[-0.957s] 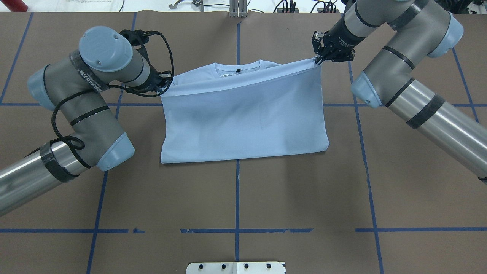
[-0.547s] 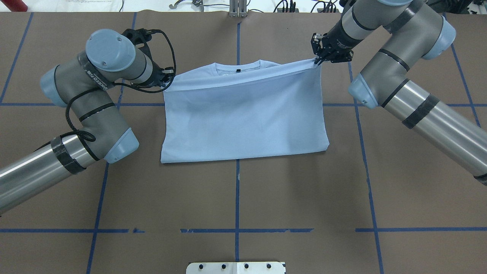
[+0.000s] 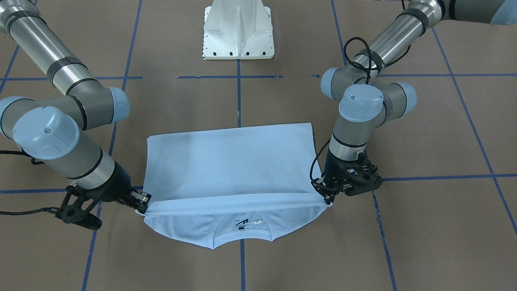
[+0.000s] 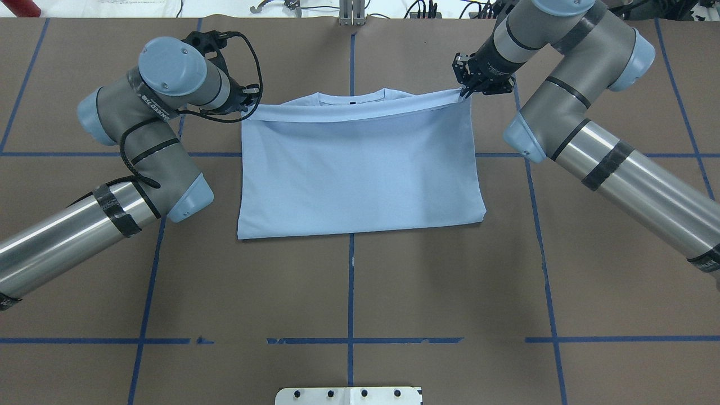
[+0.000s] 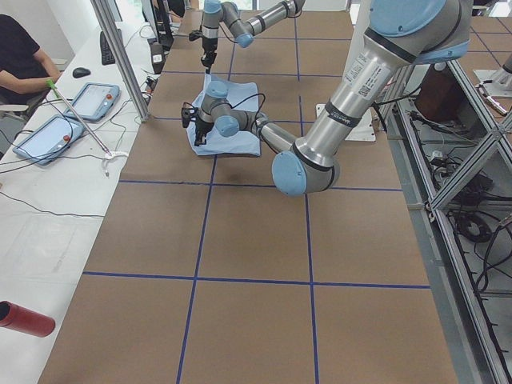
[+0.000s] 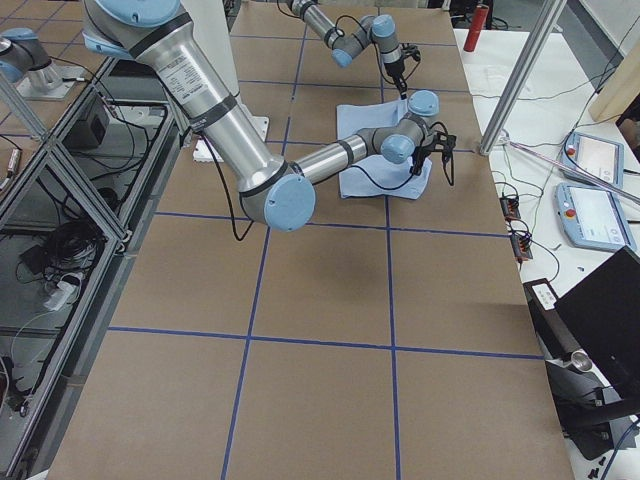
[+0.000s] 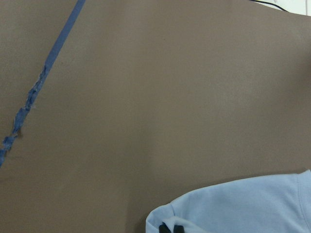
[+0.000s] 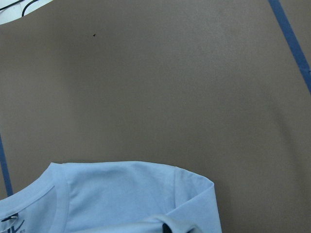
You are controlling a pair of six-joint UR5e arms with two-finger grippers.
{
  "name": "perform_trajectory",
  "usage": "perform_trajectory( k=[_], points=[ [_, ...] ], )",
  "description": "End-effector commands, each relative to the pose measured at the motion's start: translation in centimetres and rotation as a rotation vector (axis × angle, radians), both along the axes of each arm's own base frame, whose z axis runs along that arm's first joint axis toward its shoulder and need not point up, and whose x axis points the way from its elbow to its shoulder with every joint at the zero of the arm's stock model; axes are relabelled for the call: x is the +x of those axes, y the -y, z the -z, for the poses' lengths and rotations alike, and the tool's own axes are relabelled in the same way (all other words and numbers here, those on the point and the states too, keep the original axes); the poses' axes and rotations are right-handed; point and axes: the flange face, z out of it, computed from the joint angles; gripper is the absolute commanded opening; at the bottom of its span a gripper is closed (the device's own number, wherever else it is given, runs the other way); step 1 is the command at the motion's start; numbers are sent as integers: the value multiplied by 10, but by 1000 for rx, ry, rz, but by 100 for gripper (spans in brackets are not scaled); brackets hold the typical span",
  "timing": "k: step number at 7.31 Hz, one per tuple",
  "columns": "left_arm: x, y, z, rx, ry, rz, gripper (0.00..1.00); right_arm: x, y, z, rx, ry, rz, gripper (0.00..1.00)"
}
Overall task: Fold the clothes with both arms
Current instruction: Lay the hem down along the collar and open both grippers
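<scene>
You have one T-shirt [image 4: 360, 169], one left arm [image 4: 146, 157], one right arm [image 4: 562, 95], two tablets [image 5: 94, 100] [image 5: 48, 138] and one red cylinder [image 5: 24, 318].

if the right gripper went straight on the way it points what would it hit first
The right gripper, shut on the lifted edge of the T-shirt, points down and inward. Straight on it would probably meet the shirt's shoulder layer lying beneath, then the table; depth unclear.

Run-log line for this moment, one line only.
phase: mid-fold | left claw: shut on T-shirt edge | right claw: shut on opposite end | collar: uncovered
</scene>
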Motion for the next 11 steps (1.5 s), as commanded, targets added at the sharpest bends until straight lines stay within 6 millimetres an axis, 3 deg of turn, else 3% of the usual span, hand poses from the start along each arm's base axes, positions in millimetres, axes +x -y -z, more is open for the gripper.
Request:
perform_trajectory(
  k=[1, 2, 7, 8, 9, 10, 11],
  points=[
    [3, 8, -6, 6, 12, 18, 0, -1, 2, 0, 4, -8, -7, 0],
    [5, 10, -11, 8, 11, 17, 0, -1, 3, 0, 4, -9, -8, 0],
    [12, 8, 9, 27, -8, 9, 0, -11, -4, 1, 6, -6, 8, 0],
    [12, 8, 8, 24, -9, 11, 20, -12, -5, -1, 7, -8, 9, 59],
    [12, 9, 6, 27, -1, 6, 82, -14, -5, 0, 12, -12, 8, 100],
    [12, 10, 10, 25, -1, 8, 100, -14, -5, -2, 10, -15, 9, 100],
    [12, 10, 12, 25, -1, 5, 100, -13, -7, 1, 18, -8, 14, 100]
  ],
)
